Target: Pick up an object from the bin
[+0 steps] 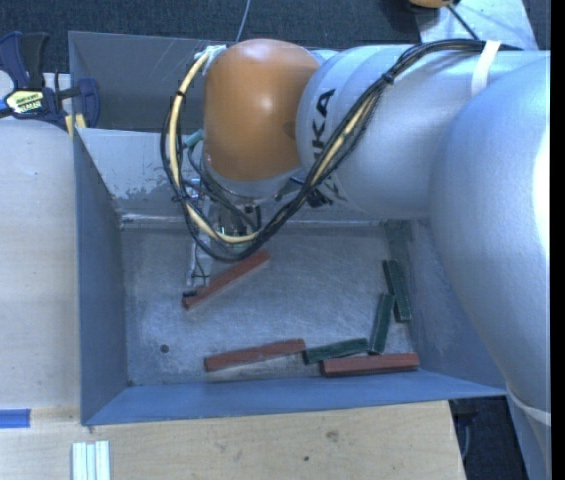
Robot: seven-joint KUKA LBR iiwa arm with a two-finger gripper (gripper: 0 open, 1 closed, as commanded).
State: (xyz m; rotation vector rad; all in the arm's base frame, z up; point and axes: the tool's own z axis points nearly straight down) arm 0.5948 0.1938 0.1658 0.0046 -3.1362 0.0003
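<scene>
Hanging over the bin toward its ten o'clock part, my gripper sits tucked beneath the orange wrist cover and its looping cables — released or clenched, I cannot tell. Just under it lies the slanted brown stick, its low end pointing to eight o'clock; whether I touch it, I cannot tell. Along the six o'clock wall lie a flat brown stick, a dark green stick and a short brown stick — well apart from me. Toward four o'clock stand a lower green stick and an upper green stick.
</scene>
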